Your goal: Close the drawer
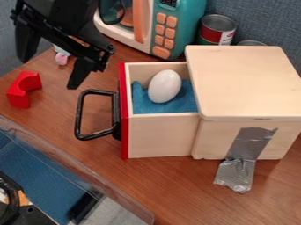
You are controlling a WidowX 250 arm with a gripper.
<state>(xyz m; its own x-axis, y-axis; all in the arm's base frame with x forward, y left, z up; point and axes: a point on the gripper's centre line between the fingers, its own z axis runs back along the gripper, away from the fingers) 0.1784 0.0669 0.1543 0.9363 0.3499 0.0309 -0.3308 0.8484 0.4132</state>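
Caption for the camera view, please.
Open tool near the black handle of an open drawer holding a white egg on blue cloth.

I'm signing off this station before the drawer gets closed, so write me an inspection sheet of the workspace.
Surface: wood-grain table; silver tape runs from the box's side onto it.
Job's things: drawer partly out of the wooden box; black handle on its red front; white egg on blue cloth inside.
Clutter: red arched block left of the handle in view; small pink item farther back; toy microwave behind the drawer; can behind the box.
Gripper: open, at the upper left, apart from the handle.
Cables: nothing seen that is clearly one.
Surroundings: blue-grey backdrop behind the table.
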